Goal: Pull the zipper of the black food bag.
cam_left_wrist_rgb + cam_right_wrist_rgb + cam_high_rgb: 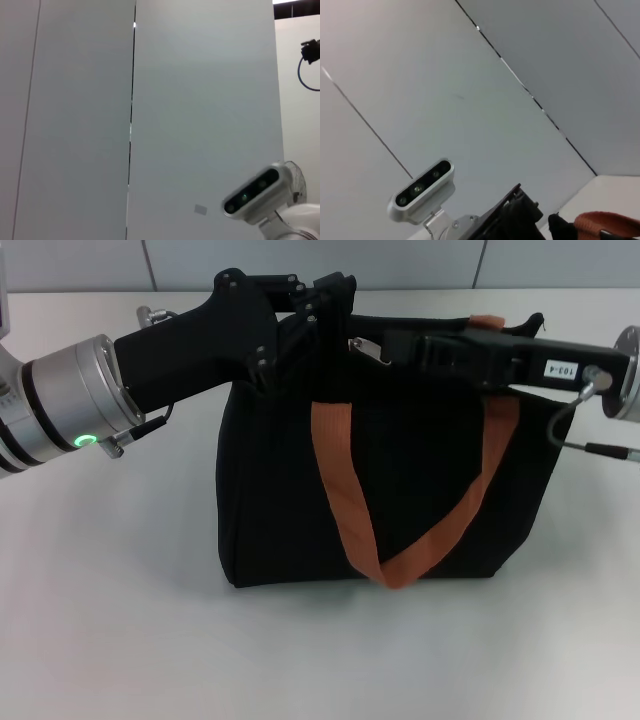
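Observation:
The black food bag [400, 490] stands upright in the middle of the white table, with an orange-brown strap [345, 490] hanging down its front. My left gripper [318, 302] is at the bag's top left corner and is shut on the fabric edge there. My right gripper [392, 346] reaches in from the right along the bag's top edge. It is shut on the small silver zipper [362, 345], which sits left of the middle of the top. A piece of orange strap [605, 223] shows in the right wrist view. The left wrist view shows no part of the bag.
The white table [120, 620] stretches around the bag. A grey panelled wall [300, 260] runs behind it. A cable [570, 435] loops from my right wrist. The wrist views show wall panels and the other arm's wrist camera [422, 189].

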Motion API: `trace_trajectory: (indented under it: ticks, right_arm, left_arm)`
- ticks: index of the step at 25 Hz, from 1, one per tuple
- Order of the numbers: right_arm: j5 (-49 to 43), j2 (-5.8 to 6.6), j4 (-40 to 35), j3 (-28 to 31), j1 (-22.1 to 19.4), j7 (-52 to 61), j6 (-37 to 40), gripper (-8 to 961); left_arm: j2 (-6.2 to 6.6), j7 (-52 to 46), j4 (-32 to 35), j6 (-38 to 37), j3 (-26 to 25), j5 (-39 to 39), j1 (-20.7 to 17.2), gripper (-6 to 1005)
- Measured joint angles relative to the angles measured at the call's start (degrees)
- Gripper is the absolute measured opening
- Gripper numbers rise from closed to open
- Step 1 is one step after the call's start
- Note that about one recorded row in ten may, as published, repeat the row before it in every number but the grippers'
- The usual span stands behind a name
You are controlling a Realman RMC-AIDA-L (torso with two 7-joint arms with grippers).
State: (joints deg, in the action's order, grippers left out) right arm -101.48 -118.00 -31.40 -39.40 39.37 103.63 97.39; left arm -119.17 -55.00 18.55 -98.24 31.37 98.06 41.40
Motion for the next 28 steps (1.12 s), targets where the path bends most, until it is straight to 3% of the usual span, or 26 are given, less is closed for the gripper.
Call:
trace_trajectory:
  ticks: [11, 28]
  right_arm:
    - [-0.93, 1.95, -3.27, -4.51, 2.51, 10.39, -0.47, -1]
    - [-7.86, 1.93, -11.28, -4.72, 2.36, 20.94, -2.58, 0]
  left_arm:
    - [0.00, 0.15, 0.00, 0.00, 0.00, 0.00, -0.16, 35]
    - [0.00, 0.59, -0.09, 0.00, 0.00, 0.02, -0.29, 35]
